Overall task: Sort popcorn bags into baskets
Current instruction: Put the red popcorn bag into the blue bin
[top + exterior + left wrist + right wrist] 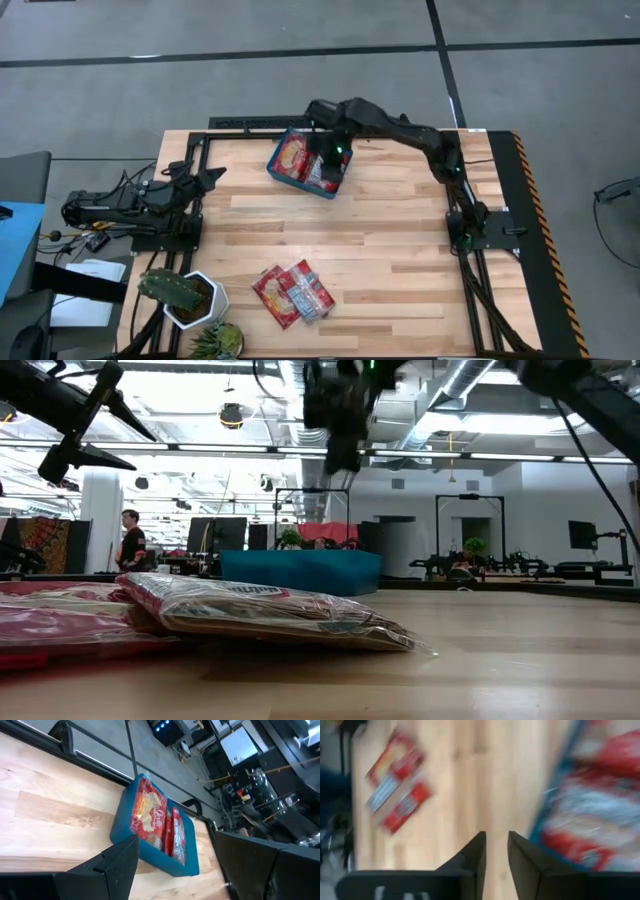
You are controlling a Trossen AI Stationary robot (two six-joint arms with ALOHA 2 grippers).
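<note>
The teal basket (275, 160) stands near the table's far edge and holds several red popcorn bags (297, 155), also seen in the left wrist view as bags (147, 812) inside the basket (125, 827). Two more popcorn bags (293, 293) lie overlapping flat on the wood near the near edge, close in the low view (260, 610). My right gripper (333, 170) hovers over the basket's right end, slightly open and holding nothing (496, 845). My left gripper (215, 178) waits open at the table's left edge (176, 840).
A white pot with a cactus (185, 295) and a small green plant (220, 340) stand at the near left corner. Black frame rails run along the table's far edge (250, 123) and right side (490, 215). Bare wood lies between the basket and the loose bags.
</note>
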